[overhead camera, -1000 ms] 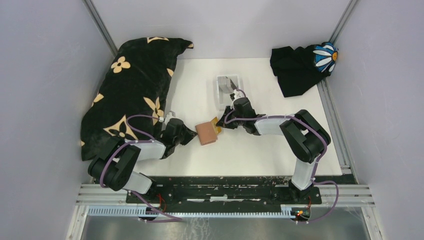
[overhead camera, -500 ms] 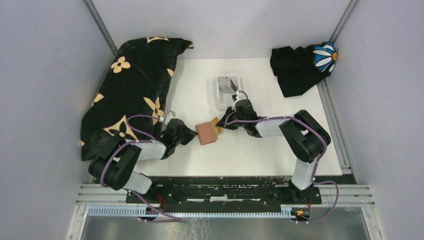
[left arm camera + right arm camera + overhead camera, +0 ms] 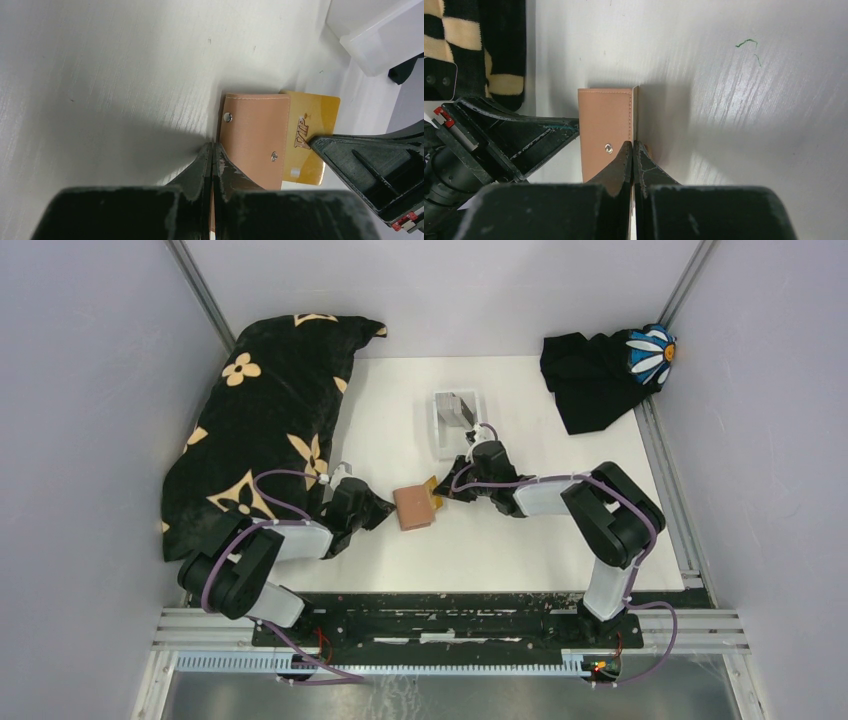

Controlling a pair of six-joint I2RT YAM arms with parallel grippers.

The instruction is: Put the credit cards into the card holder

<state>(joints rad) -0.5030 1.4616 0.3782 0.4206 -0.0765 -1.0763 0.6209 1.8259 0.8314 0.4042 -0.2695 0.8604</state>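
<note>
**Subject.** The card holder [image 3: 411, 509] is a small tan leather wallet with stitched edges and two round metal snaps. It lies on the white table [image 3: 520, 550], left of the middle and nearer the near edge than the far one. A gold card [image 3: 311, 125] printed "VIP" sticks out of its side facing the right arm.

**Tools.** The left gripper [image 3: 385, 510] meets the holder's opposite edge. Its jaws are pressed together, and a thin tan sliver shows between them, so it appears to pinch a layer of the leather. The right gripper [image 3: 449, 489] is closed tight on the outer edge of the gold card.

**Differences between views.**
- The top view alone shows all the surroundings:
  - a white tray [image 3: 441, 430] toward the far edge, holding a grey card [image 3: 458, 406];
  - a black flowered cushion [image 3: 270, 410] along the left edge;
  - a black cloth [image 3: 590, 375] with a daisy patch in the far right corner.
- The left wrist view alone shows the card's face, its lettering and both snaps.
- The right wrist view shows the card only edge-on, as a pale line beside the holder, with one snap visible. It also shows the left gripper's tip against the holder's far edge.
</note>
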